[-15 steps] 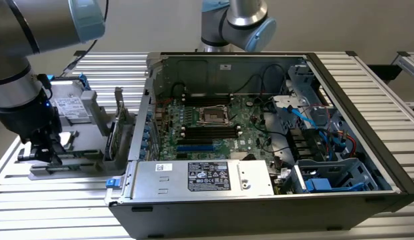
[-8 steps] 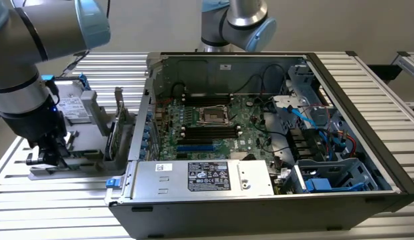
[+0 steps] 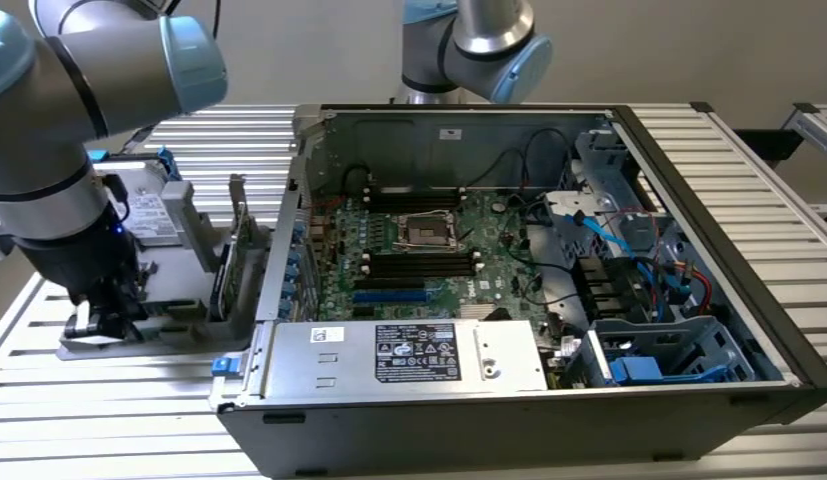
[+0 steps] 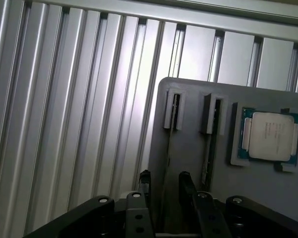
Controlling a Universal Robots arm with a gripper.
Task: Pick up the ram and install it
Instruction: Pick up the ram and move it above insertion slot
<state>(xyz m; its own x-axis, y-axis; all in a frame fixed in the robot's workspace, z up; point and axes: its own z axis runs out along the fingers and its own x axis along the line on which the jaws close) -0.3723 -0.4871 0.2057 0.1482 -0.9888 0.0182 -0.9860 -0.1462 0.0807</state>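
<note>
The ram (image 4: 169,148) is a thin dark stick standing on edge in a slotted grey holder (image 4: 268,193). A second stick like it (image 4: 208,148) stands one slot over. My gripper (image 4: 165,184) hangs low over the holder, open. Its two black fingers (image 4: 145,184) stand on either side of the first stick's near end, with a gap on each side. In the exterior view the gripper (image 3: 100,315) is down at the holder (image 3: 160,315), on the exterior view's left of the open computer case (image 3: 520,420). The motherboard's long memory slots (image 3: 416,265) lie inside the case.
A square silver processor chip (image 4: 270,135) lies in a recess of the holder beside the sticks. A larger green card (image 3: 234,258) stands upright in the holder, near the case wall. The power supply (image 3: 406,355) fills the left part of the case's front. A second arm's base (image 3: 467,45) stands behind the case.
</note>
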